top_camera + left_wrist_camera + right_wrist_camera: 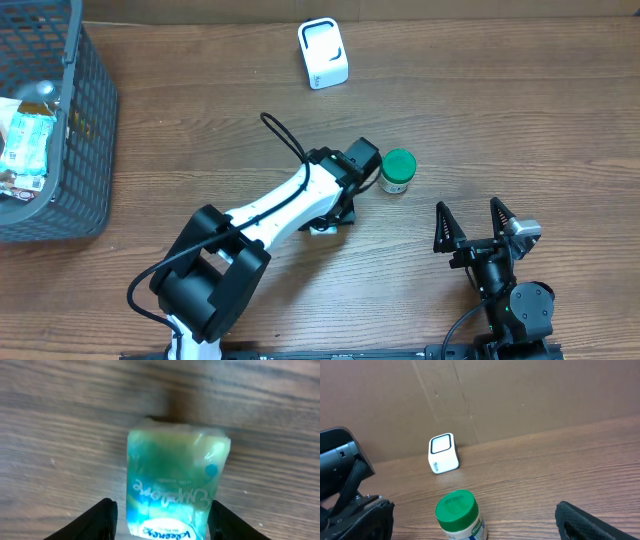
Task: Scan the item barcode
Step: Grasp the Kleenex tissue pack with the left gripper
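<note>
The left gripper's [162, 515] jaws stand apart, straddling a tissue pack [175, 480] on the surface [60, 420]. The right gripper's [478, 222] jaws gape wide near a green-capped jar [397, 172].

1. Left wrist view: dim and soft all over. The packet [175, 485] between the left gripper's [162, 522] fingers is blurred, and its print is barely legible.
2. Pale glare sits on the packet's film at the far right corner. A dark shadow patch lies on the counter [60, 420] just beyond it.
3. Right wrist view: brighter and sharper. The right gripper's [480, 527] fingers at the lower corners are dark and out of focus, while the jar [457, 510] just ahead of them is fairly crisp.
4. Overhead view: even, moderately bright light, probably from above. Shadows are short and soft, with no glare on the wood.
</note>
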`<state>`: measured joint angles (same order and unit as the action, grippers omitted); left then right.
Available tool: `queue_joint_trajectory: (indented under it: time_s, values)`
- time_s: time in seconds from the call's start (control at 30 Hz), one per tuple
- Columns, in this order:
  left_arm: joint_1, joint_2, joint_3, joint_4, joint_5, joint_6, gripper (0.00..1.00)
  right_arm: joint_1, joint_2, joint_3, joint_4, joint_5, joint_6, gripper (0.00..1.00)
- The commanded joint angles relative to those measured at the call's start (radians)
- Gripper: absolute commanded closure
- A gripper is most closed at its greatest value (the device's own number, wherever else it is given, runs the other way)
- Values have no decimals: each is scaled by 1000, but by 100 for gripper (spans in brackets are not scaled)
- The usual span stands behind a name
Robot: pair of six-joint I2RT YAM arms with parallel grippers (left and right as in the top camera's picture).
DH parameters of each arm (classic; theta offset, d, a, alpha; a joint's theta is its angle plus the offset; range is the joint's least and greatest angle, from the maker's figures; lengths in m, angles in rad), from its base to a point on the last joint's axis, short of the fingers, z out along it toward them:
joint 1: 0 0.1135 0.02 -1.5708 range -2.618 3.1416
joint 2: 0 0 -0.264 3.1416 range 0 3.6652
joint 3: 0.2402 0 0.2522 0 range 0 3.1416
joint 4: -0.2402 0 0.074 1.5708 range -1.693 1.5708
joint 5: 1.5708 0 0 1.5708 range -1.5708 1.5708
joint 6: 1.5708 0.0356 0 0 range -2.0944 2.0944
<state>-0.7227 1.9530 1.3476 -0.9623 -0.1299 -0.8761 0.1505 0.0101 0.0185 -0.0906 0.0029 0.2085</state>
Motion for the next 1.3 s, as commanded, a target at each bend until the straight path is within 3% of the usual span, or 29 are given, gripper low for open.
queue_joint_trajectory:
  time_s: [0.0,0.1,0.27,0.47,0.7,0.8,1.07,1.27]
  values:
    - [45,12,64,-18,-23,161,41,-6,-7,-11,6,-5,-7,0]
    - [63,12,135,-65,25,284,45,-6,-7,-11,6,-5,-7,0]
    - [29,13,183,-111,27,296,46,-6,-7,-11,6,-5,-7,0]
    - [-45,23,151,-110,-47,166,46,-6,-7,-11,6,-5,-7,0]
    - [-63,29,145,-100,-66,139,52,-6,-7,-11,6,-5,-7,0]
    - [-66,52,145,-126,-102,71,51,-6,-7,-11,6,-5,-7,0]
    - [-71,119,145,-106,-113,65,52,-6,-7,-11,6,-5,-7,0]
    - [-70,149,145,-99,-113,63,58,-6,-7,-11,6,-5,-7,0]
